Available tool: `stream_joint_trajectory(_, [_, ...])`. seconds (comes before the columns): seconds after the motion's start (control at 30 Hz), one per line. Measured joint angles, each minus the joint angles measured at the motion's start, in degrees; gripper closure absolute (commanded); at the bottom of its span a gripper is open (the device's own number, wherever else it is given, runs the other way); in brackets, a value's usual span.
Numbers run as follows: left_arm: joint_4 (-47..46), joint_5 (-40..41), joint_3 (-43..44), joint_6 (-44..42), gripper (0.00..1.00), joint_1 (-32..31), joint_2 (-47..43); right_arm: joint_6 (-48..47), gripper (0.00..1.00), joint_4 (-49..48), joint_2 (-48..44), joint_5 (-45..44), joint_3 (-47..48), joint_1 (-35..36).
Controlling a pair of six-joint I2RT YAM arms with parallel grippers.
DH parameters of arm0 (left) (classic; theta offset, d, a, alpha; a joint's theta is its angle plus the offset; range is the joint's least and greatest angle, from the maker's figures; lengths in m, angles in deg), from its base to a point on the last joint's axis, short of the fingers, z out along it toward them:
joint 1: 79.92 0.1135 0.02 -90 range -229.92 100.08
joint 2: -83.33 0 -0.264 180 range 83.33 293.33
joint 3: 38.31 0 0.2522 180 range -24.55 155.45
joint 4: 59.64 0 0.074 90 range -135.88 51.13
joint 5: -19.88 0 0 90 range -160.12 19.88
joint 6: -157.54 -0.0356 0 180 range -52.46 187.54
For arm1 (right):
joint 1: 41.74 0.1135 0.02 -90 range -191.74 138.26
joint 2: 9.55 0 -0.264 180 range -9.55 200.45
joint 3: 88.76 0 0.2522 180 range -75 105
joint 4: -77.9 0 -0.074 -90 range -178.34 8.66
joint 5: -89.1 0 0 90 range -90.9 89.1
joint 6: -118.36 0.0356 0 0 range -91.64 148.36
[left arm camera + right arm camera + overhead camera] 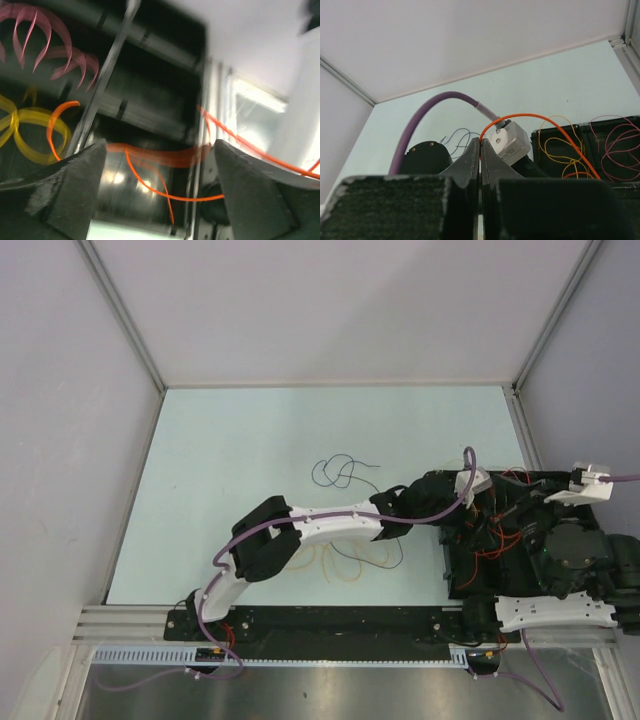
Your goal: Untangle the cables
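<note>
At the black compartmented tray (447, 575) on the pale green table (250, 440), the left gripper (160, 150) gapes wide around a thin orange cable (150, 187). The right gripper (480, 142) pinches it tight. The likely next move is letting it go at the tray.

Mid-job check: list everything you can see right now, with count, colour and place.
dark blue cable: one, dark blue, looped mid-table, apart from the arms
yellow cables: count unclear, yellow, loops on the table under the left arm, more inside the tray
orange cable: at least one, orange, arcs from the right gripper's tip into the tray
pink cable: count unclear, pink, loops in the tray
black tray: one, black, right side of the table
table: one, pale green
purple hoses: two, purple, one per arm
left gripper: open, over the tray
right gripper: shut on the orange cable
</note>
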Motion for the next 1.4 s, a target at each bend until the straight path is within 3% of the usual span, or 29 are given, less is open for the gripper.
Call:
stream_joint_trajectory(0.27, [5.7, 7.7, -10.0, 0.4, 0.0, 1.3, -6.4, 12.2, 1.0, 12.1, 4.9, 3.6, -0.1, -7.7])
stream_joint_trajectory(0.63, [15.0, 19.9, -10.5, 0.2, 0.0, 3.7, -16.1, 16.7, 1.0, 18.3, 16.9, 20.1, -5.4, -32.7])
stream_joint_trajectory(0.8, [20.1, 23.8, -11.9, 0.4, 0.0, 4.2, -18.3, 14.7, 1.0, 14.8, 18.9, 30.3, -9.7, -46.8])
stream_joint_trajectory(0.97, [24.8, 26.3, -19.5, 0.6, 0.0, 5.2, -26.2, 13.7, 1.0, 10.5, 20.6, 38.6, -12.5, -59.6])
stream_joint_trajectory(1.17, [28.0, 28.4, -26.4, 1.0, 0.0, 6.1, -38.5, 12.8, 1.0, 2.6, 20.7, 48.8, -18.0, -68.7])
stream_joint_trajectory(1.4, [31.4, 31.6, -35.6, 1.9, 0.0, 6.3, -55.1, 14.6, 1.0, -4.3, 21.5, 56.7, -29.2, -73.5])
